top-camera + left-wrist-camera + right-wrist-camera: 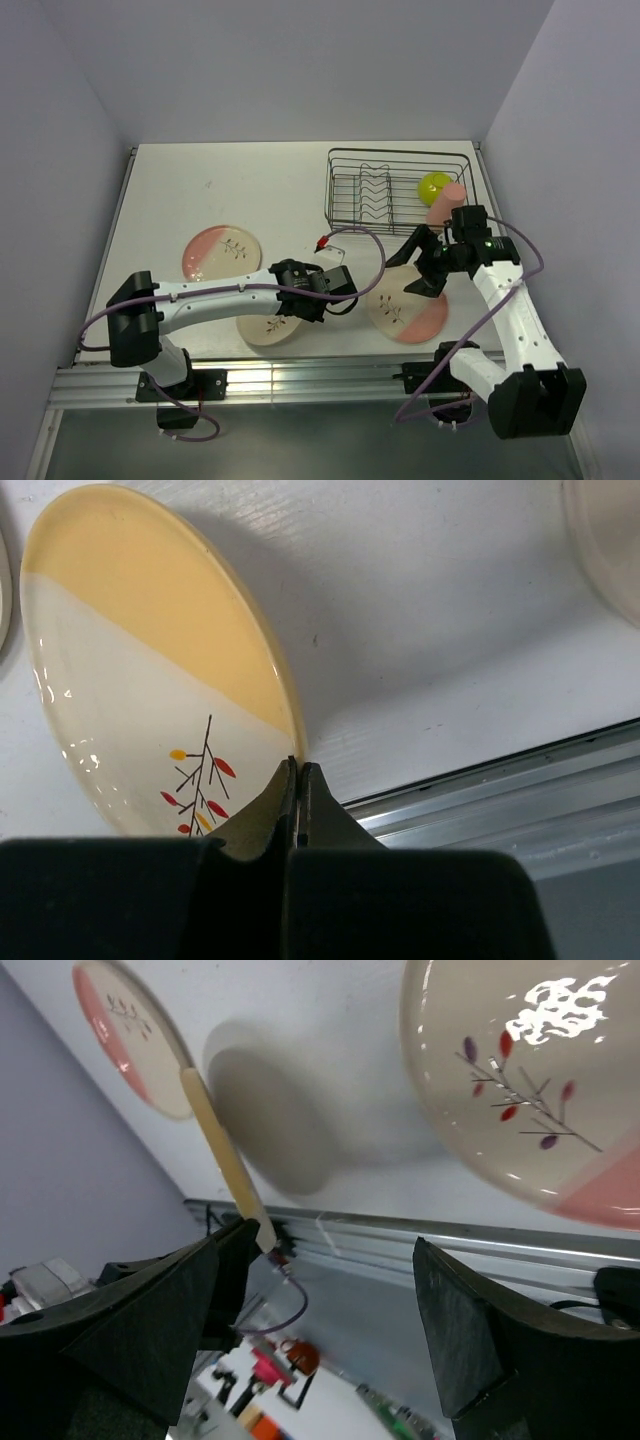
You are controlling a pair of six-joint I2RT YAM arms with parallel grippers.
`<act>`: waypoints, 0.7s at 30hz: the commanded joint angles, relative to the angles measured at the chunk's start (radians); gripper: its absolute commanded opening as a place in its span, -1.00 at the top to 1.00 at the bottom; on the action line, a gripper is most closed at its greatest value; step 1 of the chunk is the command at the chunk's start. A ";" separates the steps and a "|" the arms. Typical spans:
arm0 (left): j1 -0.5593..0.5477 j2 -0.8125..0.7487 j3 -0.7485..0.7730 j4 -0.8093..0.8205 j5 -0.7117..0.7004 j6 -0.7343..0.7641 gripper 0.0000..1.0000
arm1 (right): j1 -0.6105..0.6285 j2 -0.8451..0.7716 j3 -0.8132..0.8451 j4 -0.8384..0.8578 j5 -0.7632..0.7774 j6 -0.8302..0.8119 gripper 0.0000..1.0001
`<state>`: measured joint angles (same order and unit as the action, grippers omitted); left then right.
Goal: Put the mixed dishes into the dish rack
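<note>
My left gripper (318, 305) (298, 765) is shut on the rim of the yellow-segment plate (268, 328) (150, 680), near the table's front edge. In the right wrist view this plate (222, 1155) shows edge-on, tilted up off the table. My right gripper (415, 268) (318, 1260) is open and empty above a pink-segment plate (410, 312) (530, 1080). A second pink-segment plate (222, 253) (125, 1035) lies flat at the left. The lime-green bowl (435, 185) sits in the black wire dish rack (345, 190). The pink cup (447, 205) stands at the rack's right near corner, partly hidden by my right arm.
The metal rail (300, 375) (480, 800) runs along the table's front edge, just beside the held plate. A red-tipped cable (325, 242) loops between the arms. Grey walls close in the back and both sides.
</note>
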<state>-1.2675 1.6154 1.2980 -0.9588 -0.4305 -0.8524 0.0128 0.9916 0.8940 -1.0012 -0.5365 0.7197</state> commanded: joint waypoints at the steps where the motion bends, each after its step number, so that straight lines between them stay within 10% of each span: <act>1: -0.001 -0.063 0.009 -0.008 -0.005 0.010 1.00 | 0.013 0.031 0.009 0.139 -0.149 0.064 -0.71; 21: -0.001 -0.115 0.030 -0.037 -0.013 -0.008 1.00 | 0.403 0.349 0.086 0.368 -0.157 0.179 -0.67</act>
<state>-1.2675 1.5600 1.2961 -0.9958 -0.4297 -0.8547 0.3687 1.2953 0.9260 -0.6769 -0.6781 0.9218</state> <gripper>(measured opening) 0.027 0.839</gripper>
